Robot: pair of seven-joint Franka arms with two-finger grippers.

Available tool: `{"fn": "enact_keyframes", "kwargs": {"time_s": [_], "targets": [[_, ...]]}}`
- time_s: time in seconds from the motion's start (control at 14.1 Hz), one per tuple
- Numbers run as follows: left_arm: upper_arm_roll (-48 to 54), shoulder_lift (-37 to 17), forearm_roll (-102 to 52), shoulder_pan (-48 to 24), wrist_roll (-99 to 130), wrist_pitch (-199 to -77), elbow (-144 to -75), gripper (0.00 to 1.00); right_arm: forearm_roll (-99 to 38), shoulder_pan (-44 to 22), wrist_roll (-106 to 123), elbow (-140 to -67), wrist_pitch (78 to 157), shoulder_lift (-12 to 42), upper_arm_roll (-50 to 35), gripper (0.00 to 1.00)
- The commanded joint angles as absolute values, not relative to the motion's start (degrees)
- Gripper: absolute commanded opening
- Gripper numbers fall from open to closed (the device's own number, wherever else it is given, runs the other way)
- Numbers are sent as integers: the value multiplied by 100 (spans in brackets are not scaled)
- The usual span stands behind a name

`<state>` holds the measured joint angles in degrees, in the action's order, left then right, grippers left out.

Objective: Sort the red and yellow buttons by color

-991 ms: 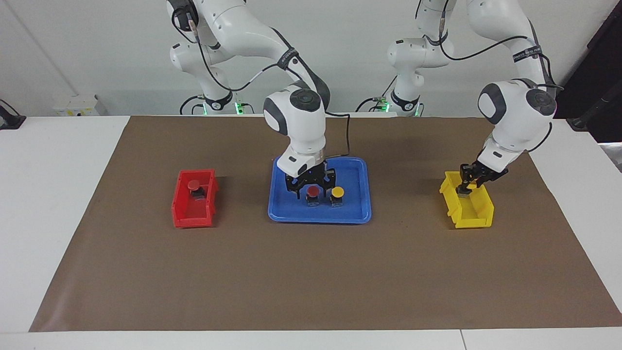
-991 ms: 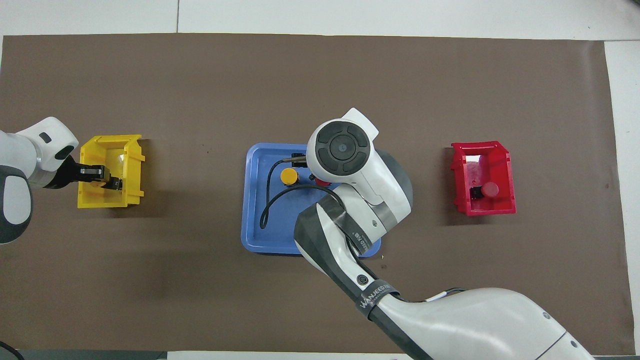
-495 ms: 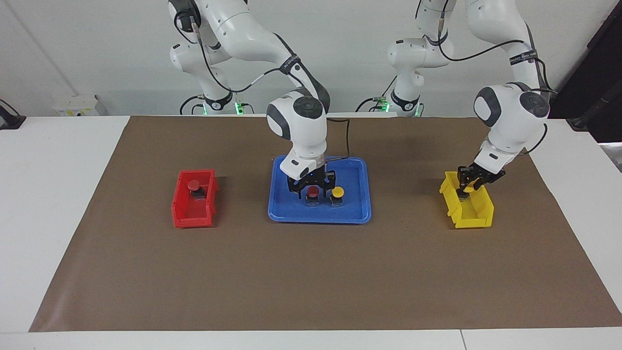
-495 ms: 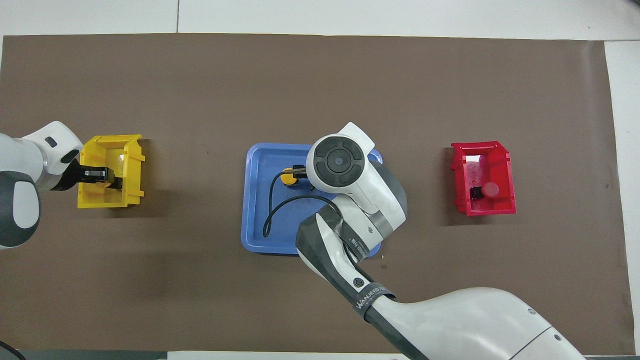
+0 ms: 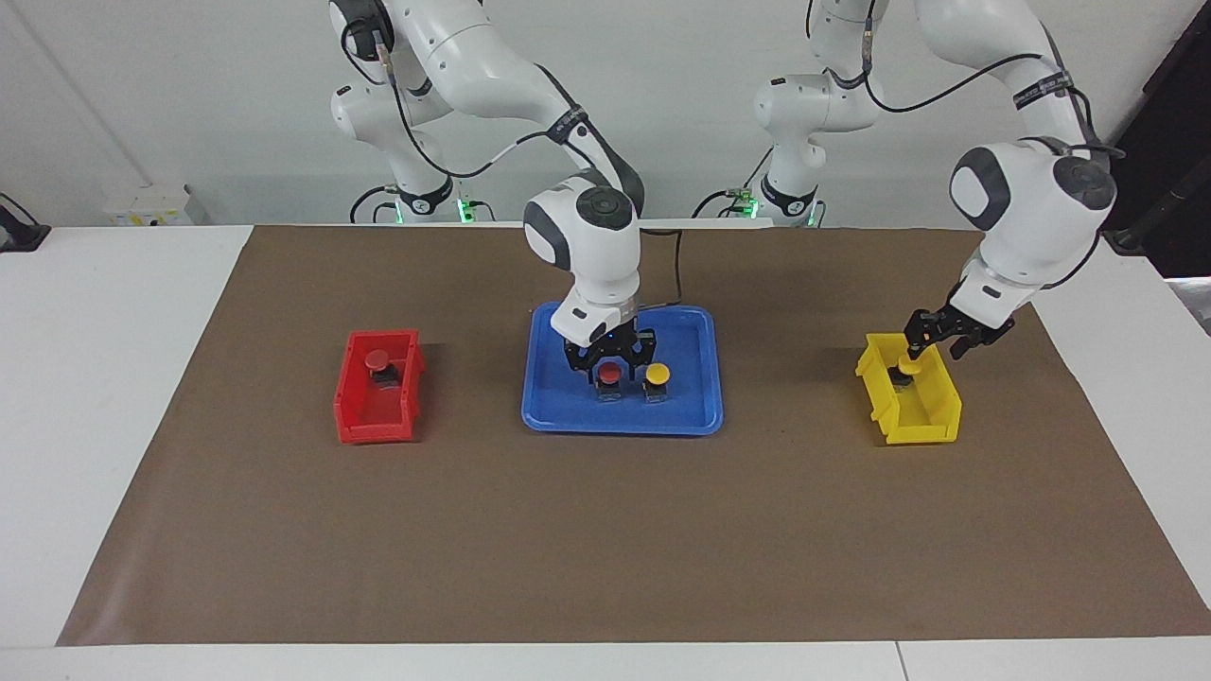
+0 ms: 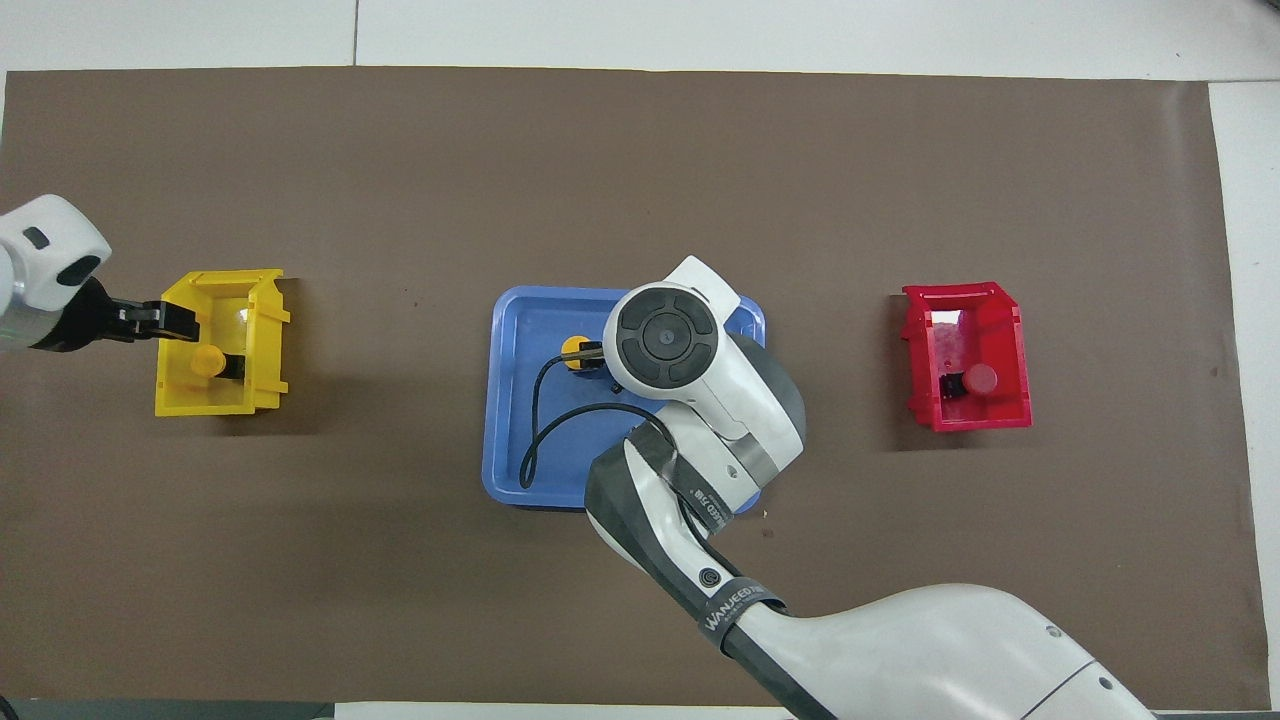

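Observation:
On the blue tray (image 5: 695, 421), a red button (image 5: 610, 373) and a yellow button (image 5: 656, 375) stand side by side. My right gripper (image 5: 608, 361) is low over the red button, open, with a finger on each side of it. In the overhead view the yellow button (image 6: 575, 350) shows, but the right arm's hand hides the red one. A second red button (image 5: 378, 360) sits in the red bin (image 5: 355, 421). A second yellow button (image 6: 207, 360) lies in the yellow bin (image 6: 265, 340). My left gripper (image 5: 932, 333) is open and empty above that bin's edge.
The bins stand on a brown mat (image 5: 605, 549), the red one toward the right arm's end and the yellow one toward the left arm's end, with the tray between them. A black cable (image 6: 535, 420) hangs from the right arm's hand over the tray.
My left gripper let go of the yellow button in the yellow bin, then rose and drew away from the tray. My right gripper came lower over the red button in the tray.

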<state>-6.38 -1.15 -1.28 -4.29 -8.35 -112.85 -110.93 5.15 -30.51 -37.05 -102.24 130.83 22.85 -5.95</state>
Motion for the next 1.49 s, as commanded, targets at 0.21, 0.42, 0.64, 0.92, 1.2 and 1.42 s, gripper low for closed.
{"fn": "enact_keyframes", "kwargs": {"time_s": [0.21, 0.42, 0.64, 0.92, 1.2, 1.42], "targets": [[-571, -202, 176, -633, -738, -9669, -9502, 100, 563, -2927, -3779, -10065, 12816, 2153, -598, 22], [-536, -158, 176, -825, -642, -9738, -9562, 100, 440, -2455, -3631, -9257, 11877, 2084, -606, 22], [-519, -106, 167, -1325, 269, -10297, -9894, 100, 299, -1796, -2499, -9438, 11462, 1497, -580, 22], [-518, -1156, 149, -2633, 2192, -11556, -10039, 100, 220, -618, -1118, -9975, 11180, 994, -589, 24], [-510, -1993, 123, -3461, 3250, -12067, -9783, 100, 141, -106, -476, -10387, 11434, 871, -589, 24], [-510, -2548, 141, -3963, 3919, -12076, -9361, 100, -16, 201, 86, -10993, 11969, 677, -589, 24]]}}
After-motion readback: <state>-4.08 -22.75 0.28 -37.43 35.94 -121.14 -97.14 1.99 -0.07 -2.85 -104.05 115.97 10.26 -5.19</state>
